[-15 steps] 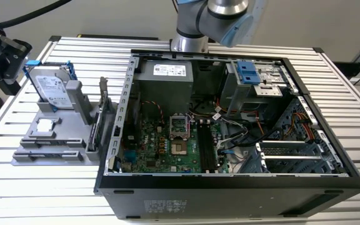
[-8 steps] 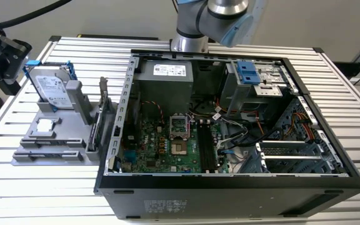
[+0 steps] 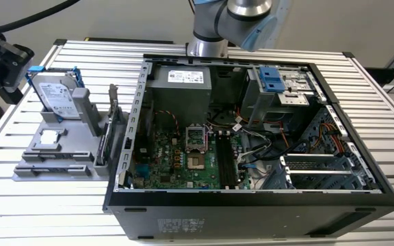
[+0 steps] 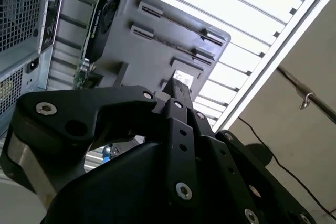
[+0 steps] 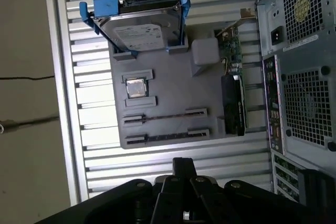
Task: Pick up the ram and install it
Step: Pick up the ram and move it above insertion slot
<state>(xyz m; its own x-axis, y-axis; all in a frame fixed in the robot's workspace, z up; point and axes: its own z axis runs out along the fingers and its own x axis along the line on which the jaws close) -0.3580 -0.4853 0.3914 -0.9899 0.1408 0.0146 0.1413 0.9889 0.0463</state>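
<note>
- The ram, a long, thin dark stick, stood on edge between two end brackets of a flat grey plastic holder. We saw this in the first wrist view, where a second strip like it stood in the next pair of brackets.
- On the same holder were a small square silver chip, a silver hard drive in a blue frame leaning upright, and a green card with a metal bracket and black cooler.
- The black gripper hung above the holder, apart from the ram and touching nothing. Its fingers looked pressed together, with nothing between them.
- In the exterior view the gripper was at the exterior view's left, just beside the hard drive and well apart from the open black computer case.
- Inside the case lay a green motherboard with long black memory slots. We could not tell whether any slot was filled.
- Holder and case rested on a ribbed aluminium table.
</note>
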